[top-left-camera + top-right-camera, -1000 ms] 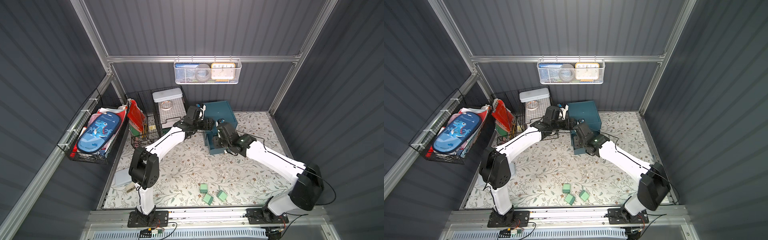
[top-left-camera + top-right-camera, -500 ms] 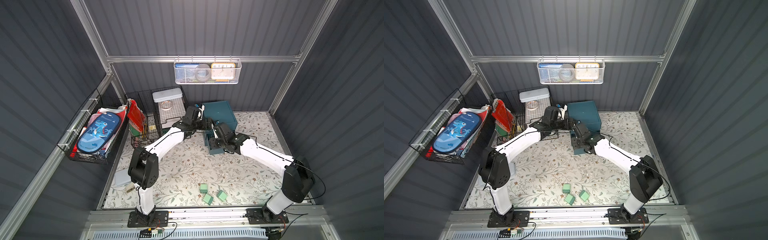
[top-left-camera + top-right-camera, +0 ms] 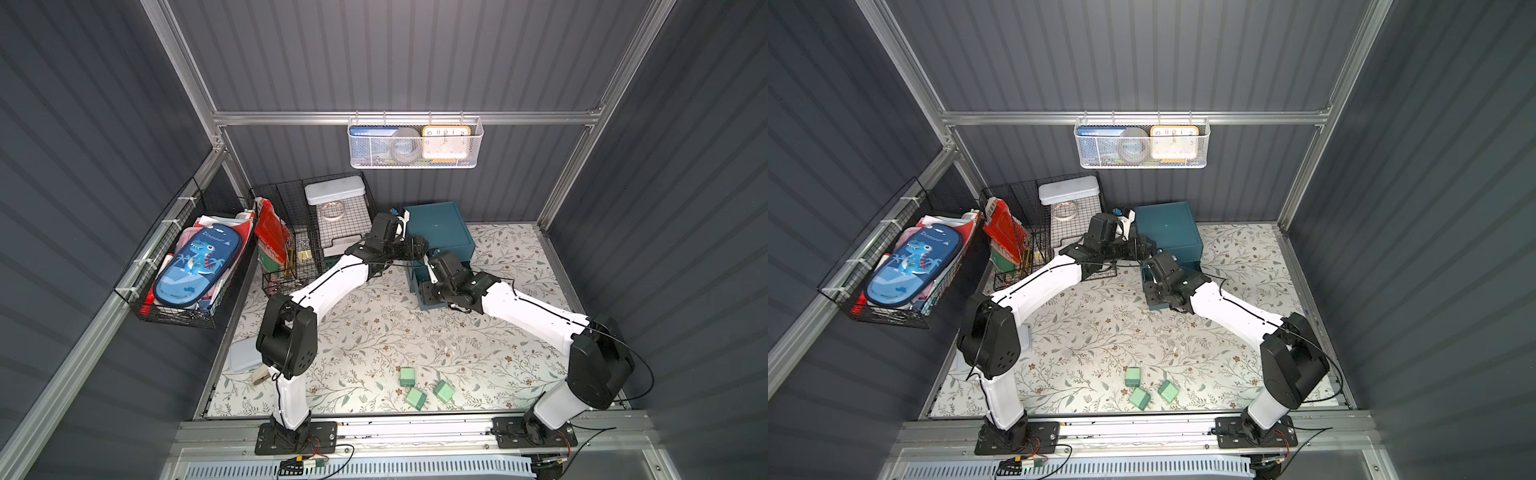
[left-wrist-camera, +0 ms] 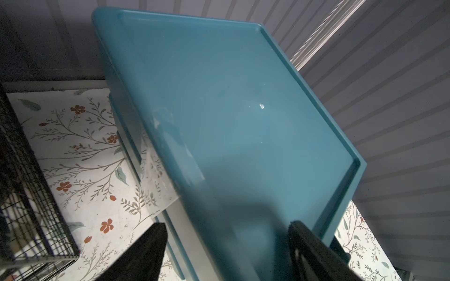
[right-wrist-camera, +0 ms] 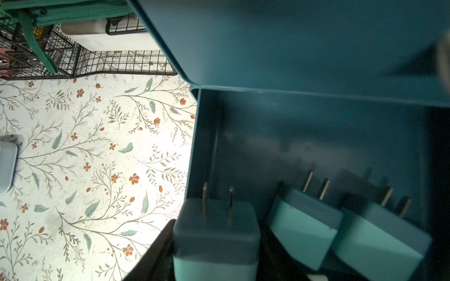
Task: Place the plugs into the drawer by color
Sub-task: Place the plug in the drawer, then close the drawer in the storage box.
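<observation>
- Three mint green plugs (image 3: pixel 416 398) lie loose on the floral bench (image 3: pixel 374 332). They sit close together near the middle of its front edge, well apart from both arms.
- We see the dark teal cabinet (image 3: pixel 436 226) standing at the bench's back edge, near the black wire baskets (image 3: pixel 291 249) in the back left corner. Its bottom drawer (image 5: pixel 292 136) stands open toward the front.
- In the right wrist view, three light teal-blue plugs (image 5: pixel 302 231) show in that drawer, metal prongs in sight. The nearest plug (image 5: pixel 215 233) is by the drawer's side wall, and the other two lie side by side next to it.
- Our right tool (image 3: pixel 428 289) reaches down into the open drawer. One dark finger (image 5: pixel 155 255) shows right against the nearest plug, but we cannot make out the other finger. So we cannot tell whether the tool pinches that plug or stands loose around it.
- Our left tool (image 4: pixel 226 223) is over the cabinet's top near its front left corner. Its fingers (image 4: pixel 146 253) are spread, with bare cabinet top showing in the gap and nothing pinched. We cannot tell whether they touch the top.
</observation>
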Robot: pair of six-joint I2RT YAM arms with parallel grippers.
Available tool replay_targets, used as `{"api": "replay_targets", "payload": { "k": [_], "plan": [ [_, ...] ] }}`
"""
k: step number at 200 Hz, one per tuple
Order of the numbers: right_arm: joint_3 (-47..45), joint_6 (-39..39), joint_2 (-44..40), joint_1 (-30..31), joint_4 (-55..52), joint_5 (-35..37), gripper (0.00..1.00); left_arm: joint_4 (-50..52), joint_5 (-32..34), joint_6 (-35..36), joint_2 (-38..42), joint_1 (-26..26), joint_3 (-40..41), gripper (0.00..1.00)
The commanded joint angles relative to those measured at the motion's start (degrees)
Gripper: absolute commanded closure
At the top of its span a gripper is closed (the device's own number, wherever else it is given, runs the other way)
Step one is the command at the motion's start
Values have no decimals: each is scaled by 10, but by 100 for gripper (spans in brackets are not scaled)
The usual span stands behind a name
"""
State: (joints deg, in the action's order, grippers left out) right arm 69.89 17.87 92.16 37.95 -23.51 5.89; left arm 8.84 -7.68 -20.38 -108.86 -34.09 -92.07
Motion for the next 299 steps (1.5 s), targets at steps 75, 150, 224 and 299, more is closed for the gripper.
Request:
{"api": "replay_targets", "payload": {
  "k": [75, 150, 224, 299],
  "plan": [
    [-93, 34, -184, -5, 5, 35, 42, 64, -8, 10, -6, -5, 27, 18],
    [-431, 135, -319, -7, 291, 79, 68, 64, -18, 21, -12, -5, 31, 23],
    [-376, 108, -139, -36, 482, 68, 68, 77, -18, 28, -6, -5, 34, 23],
    [-298, 119, 10, -54, 653, 59, 66, 76, -22, 32, -9, -5, 39, 22]
  ]
}}
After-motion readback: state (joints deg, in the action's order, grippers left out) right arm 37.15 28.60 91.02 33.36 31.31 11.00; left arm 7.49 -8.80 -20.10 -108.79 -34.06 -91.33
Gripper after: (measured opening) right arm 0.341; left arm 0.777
